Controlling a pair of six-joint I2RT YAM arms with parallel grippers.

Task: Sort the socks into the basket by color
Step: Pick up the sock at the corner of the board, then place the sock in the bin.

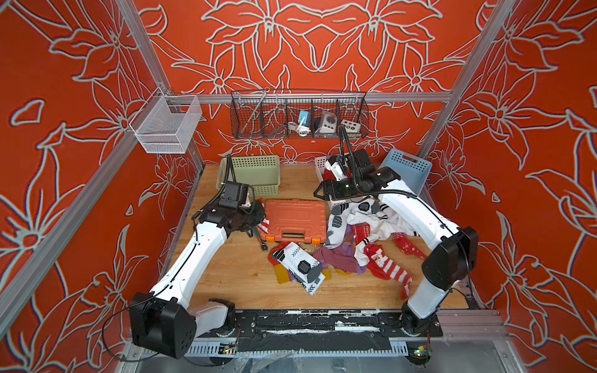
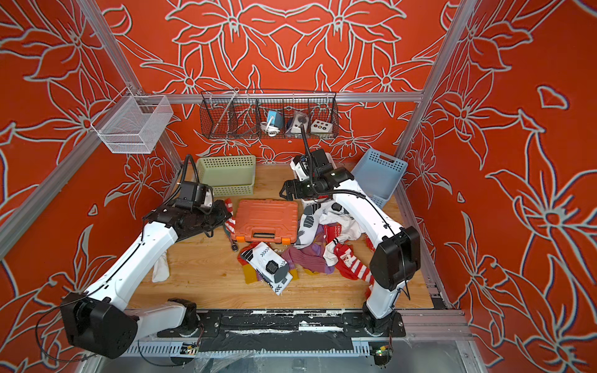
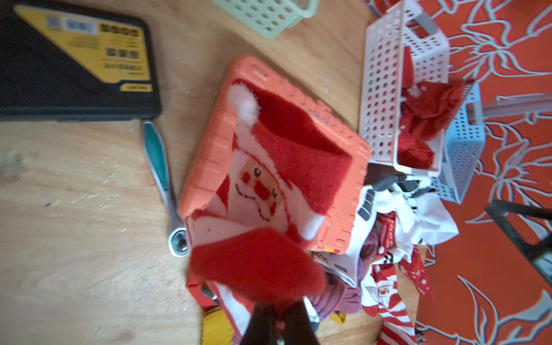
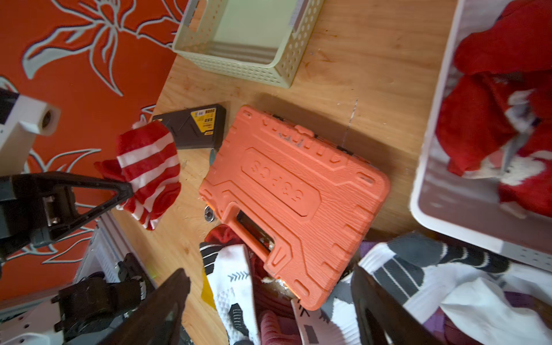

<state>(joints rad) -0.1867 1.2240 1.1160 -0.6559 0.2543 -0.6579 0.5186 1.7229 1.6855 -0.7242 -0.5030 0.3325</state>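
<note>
The left gripper (image 3: 279, 307) is clamping shut on a red Santa sock (image 3: 268, 167) with white stripes, which is dangling from it just beside the left side of the orange tool case (image 1: 295, 216) lying in the middle of the table (image 1: 226, 284). The right gripper (image 4: 270, 271) is hovering with its jaws spread wide and nothing between them, above the spot where the case's right side is meeting the heap of socks (image 1: 361, 226). That heap is spreading over the right half of the table toward the near edge, mixing white socks with black-grey marks, purple ones and red striped ones. One white sock (image 1: 300, 268) is lying at its left end, in front of the case. Along the far edge, a green basket (image 1: 258, 166) is sitting near the far left corner. A white basket (image 3: 379, 89) right of the middle is holding several red socks (image 4: 478, 119). A blue basket (image 1: 408, 168) is leaning tilted in the far right corner. A ratchet wrench (image 3: 161, 179) is lying just beside the case's left side.
</note>
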